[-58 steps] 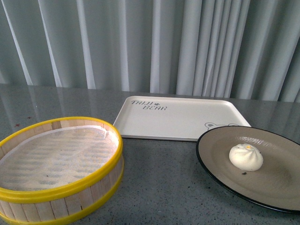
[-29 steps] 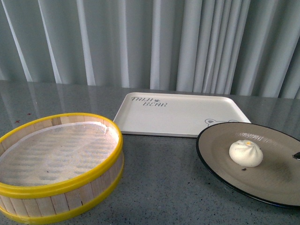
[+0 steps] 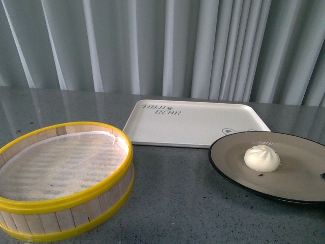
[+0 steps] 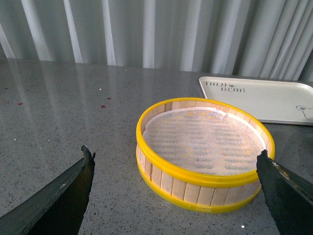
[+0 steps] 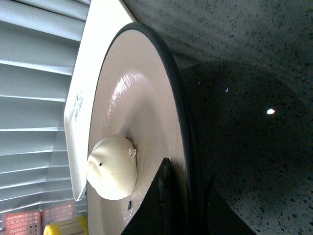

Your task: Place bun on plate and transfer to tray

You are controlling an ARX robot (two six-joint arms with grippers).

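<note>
1. My right gripper (image 5: 188, 188) is pinched tight on the rim of the plate (image 5: 146, 98). One dark finger (image 5: 156, 205) lies over the beige inside, the other sits under the dark underside, and the rim is clamped between them.
2. The bun (image 3: 262, 157) sits upright near the middle of the plate, pleats and yellowish dot on top. In my right wrist view it is just beside my upper finger, not touching.
3. The plate is over on my right side of the grey table (image 3: 177, 203). I cannot tell whether it is clear of the surface.
4. From the front, the plate's far rim overlaps the near right corner of the tray (image 3: 198, 124), half hiding the bear drawing.
5. My left gripper (image 4: 174, 152) is spread wide, fingers (image 4: 63, 196) far apart and gripping nothing.
6. The yellow-rimmed steamer basket (image 3: 61, 178) stands on the table ahead of my left gripper, well apart from the plate.
</note>
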